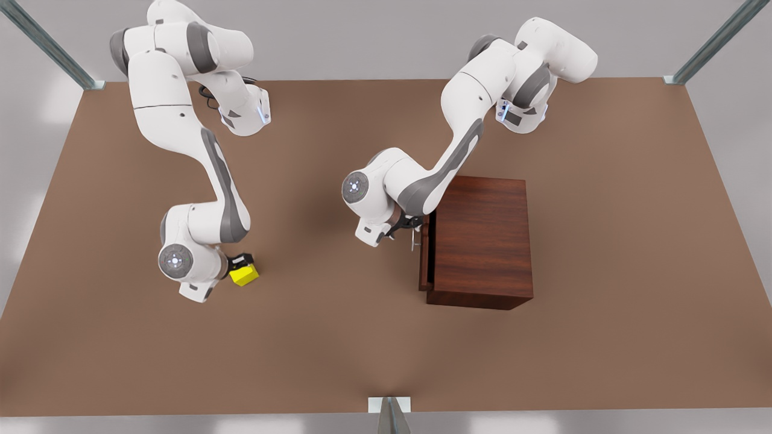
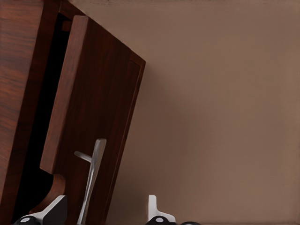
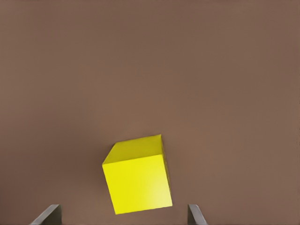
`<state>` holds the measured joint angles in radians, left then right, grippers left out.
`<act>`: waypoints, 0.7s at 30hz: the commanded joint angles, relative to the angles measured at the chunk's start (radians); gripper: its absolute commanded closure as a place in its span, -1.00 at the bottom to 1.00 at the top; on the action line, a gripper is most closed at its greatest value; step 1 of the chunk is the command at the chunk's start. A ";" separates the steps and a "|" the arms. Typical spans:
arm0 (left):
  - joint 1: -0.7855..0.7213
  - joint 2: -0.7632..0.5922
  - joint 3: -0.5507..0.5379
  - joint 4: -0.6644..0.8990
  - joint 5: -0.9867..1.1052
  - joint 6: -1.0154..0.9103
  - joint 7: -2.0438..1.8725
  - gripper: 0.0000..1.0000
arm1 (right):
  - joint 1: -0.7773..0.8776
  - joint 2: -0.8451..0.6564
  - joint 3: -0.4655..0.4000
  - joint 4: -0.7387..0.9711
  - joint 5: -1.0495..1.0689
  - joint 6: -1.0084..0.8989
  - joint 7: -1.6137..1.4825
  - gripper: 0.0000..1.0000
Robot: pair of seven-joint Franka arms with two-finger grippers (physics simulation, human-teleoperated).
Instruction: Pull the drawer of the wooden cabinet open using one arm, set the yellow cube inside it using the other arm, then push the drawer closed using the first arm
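Wooden drawer (image 1: 425, 253) barely cracked – left gripper (image 2: 105, 213) straddles handle (image 2: 91, 180), fingers apart; next: clamp & pull. Right gripper (image 3: 124, 218), spread wide, hovers at cube (image 3: 137, 180), nothing gripped.

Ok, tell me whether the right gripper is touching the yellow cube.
Apart. In the right wrist view the right gripper is open, its fingertips standing clear on either side of the yellow cube.

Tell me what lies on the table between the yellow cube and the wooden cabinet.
Nothing: in the front view, bare brown table runs from the yellow cube to the wooden cabinet. The left gripper hangs above that stretch at the drawer.
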<state>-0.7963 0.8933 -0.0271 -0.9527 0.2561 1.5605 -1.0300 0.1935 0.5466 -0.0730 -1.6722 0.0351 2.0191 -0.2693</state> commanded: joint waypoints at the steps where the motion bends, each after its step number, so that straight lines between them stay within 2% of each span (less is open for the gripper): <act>1: 0.000 0.001 0.001 0.002 0.000 0.062 -0.045 -0.75 | -0.006 0.009 -0.001 -0.012 0.002 0.124 -0.241 -1.00; 8: 0.002 0.018 0.003 0.002 -0.014 0.079 -0.045 -0.75 | -0.006 -0.011 0.001 -0.130 0.002 0.233 -0.315 -1.00; 21: -0.034 0.018 0.004 0.009 -0.024 0.078 -0.065 -0.75 | 0.000 0.004 0.001 -0.173 0.020 0.297 -0.301 -1.00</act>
<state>-0.8288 0.9129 -0.0234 -0.9457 0.2317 1.6352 -1.0691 0.1934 0.5496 -0.0720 -1.8443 0.0496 2.2885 -0.4762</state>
